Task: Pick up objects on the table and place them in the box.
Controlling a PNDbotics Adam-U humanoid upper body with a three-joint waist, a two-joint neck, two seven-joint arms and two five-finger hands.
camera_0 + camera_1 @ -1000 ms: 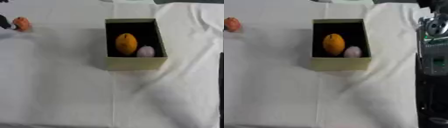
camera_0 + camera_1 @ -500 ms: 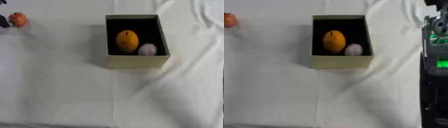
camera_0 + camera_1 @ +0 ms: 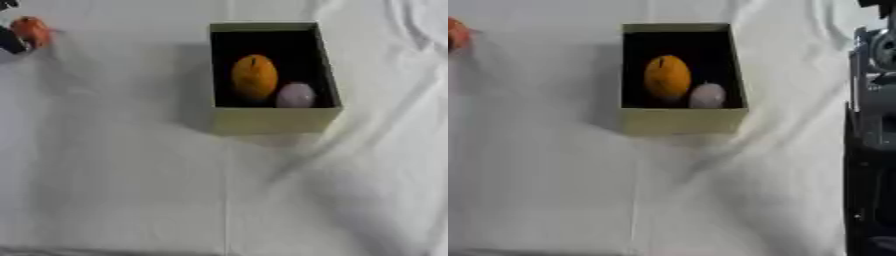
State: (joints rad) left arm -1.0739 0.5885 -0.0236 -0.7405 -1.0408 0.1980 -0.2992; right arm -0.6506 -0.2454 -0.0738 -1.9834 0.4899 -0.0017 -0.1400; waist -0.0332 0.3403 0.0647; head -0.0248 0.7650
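The left hand point(image 3: 10, 40) shows only as dark fingers at the upper left edge, touching a small orange object point(image 3: 31, 30) (whether they grip it, I cannot tell). Well to its right stands the box point(image 3: 273, 120), holding an orange fruit point(image 3: 254, 77) and a pale round thing point(image 3: 295, 95) on the white cloth point(image 3: 131, 175).

Readable text: none is seen in either view.
Olive cardboard box point(image 3: 273, 120): no print or label is made out on its walls.
Orange oval fruit point(image 3: 254, 77): only a dark stem mark is shown, no sticker.
White tablecloth point(image 3: 131, 175): plain, no markings.
Grey machine frame at the right edge point(image 3: 872, 125): no legible sign.
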